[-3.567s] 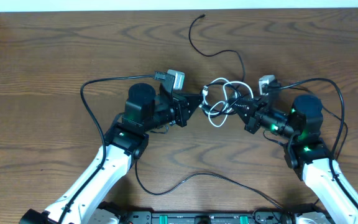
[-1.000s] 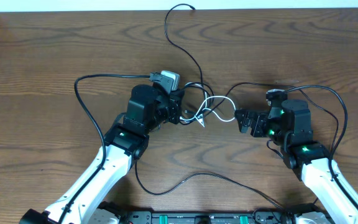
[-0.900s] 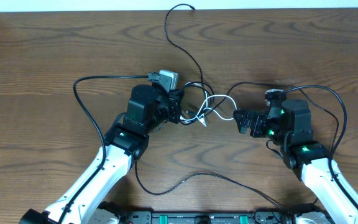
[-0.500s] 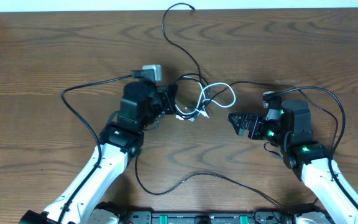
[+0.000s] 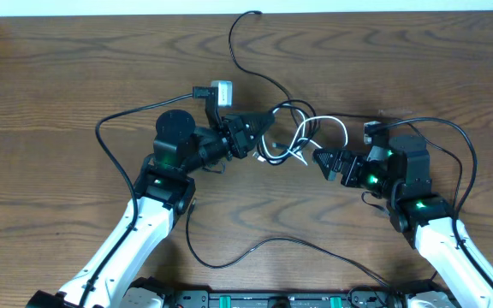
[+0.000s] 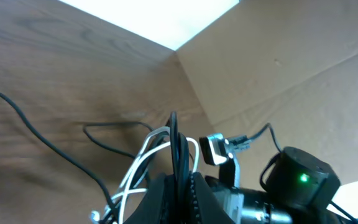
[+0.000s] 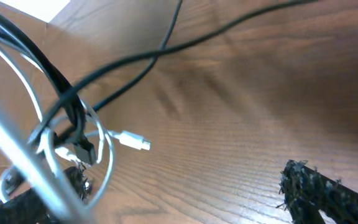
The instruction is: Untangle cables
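The left gripper (image 5: 261, 130) pinches a black cable (image 6: 174, 140) between fingers (image 6: 160, 196) drawn almost together. In its wrist camera the cord stands up out of the grip, with loops of the white cable (image 6: 143, 152) draped just beside it. Across the knot, the right gripper (image 5: 319, 159) hovers with jaws spread wide and nothing between them. Its wrist view shows the white plug (image 7: 133, 140) loose near the wooden table (image 5: 58, 77), resting or hanging I cannot tell, and black strands crossing a white loop. The tangle (image 5: 291, 137) lies between the two grippers around mid-table, with one black strand trailing off toward the far edge. The step in hand looks like a pull-apart, the left arm anchoring while the right picks a strand. To do it well, the right gripper should probably close on the white loop alone, near where it leaves the knot. It should then draw away from the left low and slowly, so the plug end can slip through rather than cinch the crossing tighter. Grabbing black and white together would likely drag the whole bundle.
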{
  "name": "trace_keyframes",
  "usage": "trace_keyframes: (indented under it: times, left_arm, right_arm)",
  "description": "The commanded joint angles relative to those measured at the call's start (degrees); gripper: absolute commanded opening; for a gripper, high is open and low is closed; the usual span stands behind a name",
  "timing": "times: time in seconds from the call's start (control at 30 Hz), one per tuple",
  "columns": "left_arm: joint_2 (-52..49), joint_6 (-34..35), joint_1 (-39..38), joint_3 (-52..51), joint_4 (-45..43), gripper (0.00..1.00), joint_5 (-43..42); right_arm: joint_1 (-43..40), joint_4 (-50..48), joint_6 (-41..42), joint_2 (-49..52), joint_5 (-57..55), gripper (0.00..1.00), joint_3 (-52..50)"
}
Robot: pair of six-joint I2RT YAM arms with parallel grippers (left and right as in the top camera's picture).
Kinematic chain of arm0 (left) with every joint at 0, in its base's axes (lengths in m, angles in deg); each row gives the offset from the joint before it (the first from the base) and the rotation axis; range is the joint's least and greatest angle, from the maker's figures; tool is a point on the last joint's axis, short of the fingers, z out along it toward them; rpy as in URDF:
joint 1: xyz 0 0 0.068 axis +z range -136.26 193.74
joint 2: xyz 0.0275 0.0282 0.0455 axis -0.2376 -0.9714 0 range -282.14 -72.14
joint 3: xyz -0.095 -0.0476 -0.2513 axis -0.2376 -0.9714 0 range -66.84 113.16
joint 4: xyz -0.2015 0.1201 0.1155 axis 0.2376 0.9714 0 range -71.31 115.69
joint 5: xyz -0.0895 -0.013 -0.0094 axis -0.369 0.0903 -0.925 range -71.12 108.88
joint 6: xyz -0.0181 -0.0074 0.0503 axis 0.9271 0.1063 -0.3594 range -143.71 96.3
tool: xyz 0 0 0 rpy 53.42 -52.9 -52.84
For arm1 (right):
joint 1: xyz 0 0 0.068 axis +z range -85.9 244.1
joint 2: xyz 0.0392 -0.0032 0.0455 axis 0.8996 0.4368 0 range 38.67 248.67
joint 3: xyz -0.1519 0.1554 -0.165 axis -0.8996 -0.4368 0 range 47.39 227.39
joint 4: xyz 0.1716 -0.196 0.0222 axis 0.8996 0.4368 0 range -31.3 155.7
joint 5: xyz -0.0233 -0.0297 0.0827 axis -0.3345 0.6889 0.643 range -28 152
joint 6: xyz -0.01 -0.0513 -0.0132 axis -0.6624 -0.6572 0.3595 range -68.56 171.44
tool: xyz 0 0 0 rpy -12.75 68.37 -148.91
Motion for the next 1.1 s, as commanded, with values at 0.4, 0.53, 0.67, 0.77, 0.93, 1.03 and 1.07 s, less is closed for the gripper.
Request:
trace_keyframes:
  times: [0.4, 0.53, 0.67, 0.77, 0.93, 1.03, 1.07]
  left_arm:
    - [0.7, 1.9, -6.1, 1.0, -3.1, 0.07, -1.9]
    - [0.7, -3.2, -6.1, 1.0, -1.3, 0.08, 3.7]
    - [0.7, -4.6, -5.9, 1.0, 6.6, 0.07, 12.9]
    - [0.7, -2.9, -3.8, 1.0, 12.4, 0.07, 16.4]
    - [0.7, 1.9, -0.5, 1.0, 12.7, 0.07, 16.4]
    - [0.7, 4.4, 0.5, 1.0, 12.6, 0.08, 16.4]
    - [0.7, 4.6, 0.6, 1.0, 12.4, 0.07, 16.4]
  right_arm:
    - [-0.1, -3.0, 3.5, -0.2, 1.2, 0.99, 0.0]
    - [-0.2, -2.9, 3.5, -0.2, 4.2, 0.99, 0.0]
    - [-1.2, -4.6, 3.3, -0.3, 8.4, 0.99, 0.0]
    - [-5.1, -5.2, 2.3, -0.3, 14.4, 0.97, 0.0]
    - [-8.5, -2.6, 0.5, -0.3, 16.6, 0.89, 0.0]
    - [-9.0, -0.3, -0.9, -0.2, 16.3, 0.88, 0.0]
    - [-9.0, 0.2, -1.7, -0.2, 16.3, 0.88, 0.0]
